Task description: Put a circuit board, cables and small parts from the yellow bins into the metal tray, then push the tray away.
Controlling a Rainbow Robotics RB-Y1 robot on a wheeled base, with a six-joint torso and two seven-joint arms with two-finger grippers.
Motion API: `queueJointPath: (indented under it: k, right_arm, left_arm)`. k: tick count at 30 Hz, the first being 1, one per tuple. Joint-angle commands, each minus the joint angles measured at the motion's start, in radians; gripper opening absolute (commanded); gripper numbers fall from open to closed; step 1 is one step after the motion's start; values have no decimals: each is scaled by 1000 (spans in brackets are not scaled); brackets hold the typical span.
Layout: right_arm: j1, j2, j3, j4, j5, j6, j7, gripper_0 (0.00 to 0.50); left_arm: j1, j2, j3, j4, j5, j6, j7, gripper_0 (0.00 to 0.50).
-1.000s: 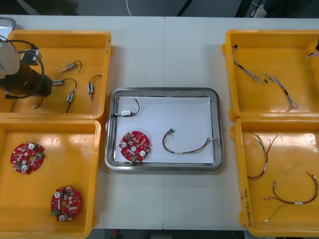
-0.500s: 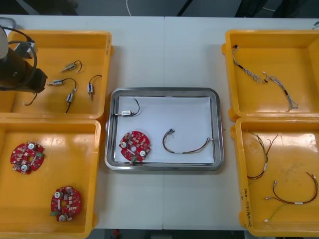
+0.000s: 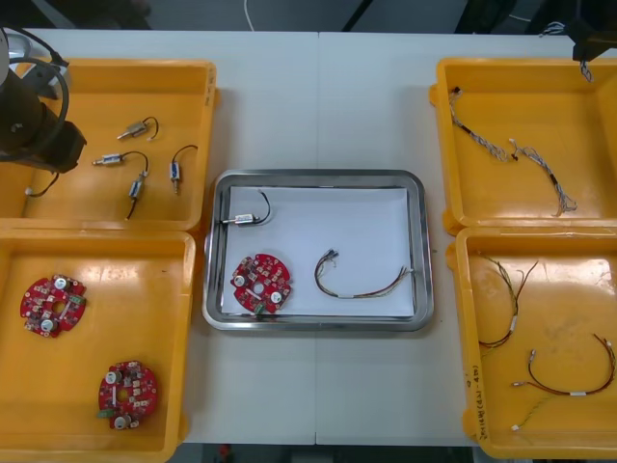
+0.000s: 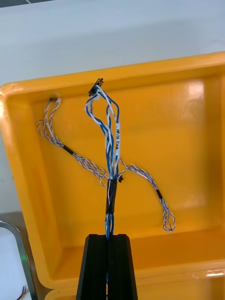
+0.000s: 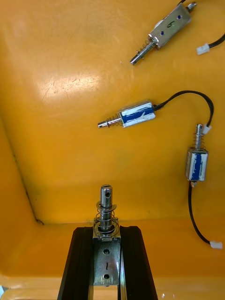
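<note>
Both arms had shifted. The left arm (image 3: 29,125) had drawn farther out from the metal tray (image 3: 316,177). The right tool (image 4: 108,236) had come in at the corner far right of the tray, where nothing stood a second earlier.

The surface (image 3: 318,96) carried the tray at its centre, with yellow bins to either side. Over the far bin left of the tray (image 3: 116,66) hung the left tool (image 5: 107,230), its fingers closed on a small metal part (image 5: 106,206). Over the far bin right of the tray (image 3: 521,62), the right tool's fingers were pinched almost together on a twisted blue and white cable (image 4: 111,140). It was held up above two like cables lying in that bin. The tray already held a circuit board (image 3: 260,283), a red and yellow cable (image 3: 362,289) and a small metal part on a black lead (image 3: 241,219).

The step in hand looked like the carry, with both picks made and neither delivered. Each tool next needed to travel inward over the tray's rim and release onto bare white floor, clear of what lay there. One arm going at a time would likely avoid crowding above the tray.
</note>
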Motion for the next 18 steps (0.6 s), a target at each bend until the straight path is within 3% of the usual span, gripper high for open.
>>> queueJointPath:
  k: [1,8,18]
  right_arm:
    - [45,22,40,-116,-27,4,32,0]
    - [108,23,116,-252,-116,4,48,0]
    - [155,29,241,-419,-252,4,80,0]
  left_arm:
    - [-5,7,27,-96,-24,58,45,2]
    - [-5,-18,27,-179,-38,137,76,1]
    - [-5,-61,25,-255,-55,137,117,1]
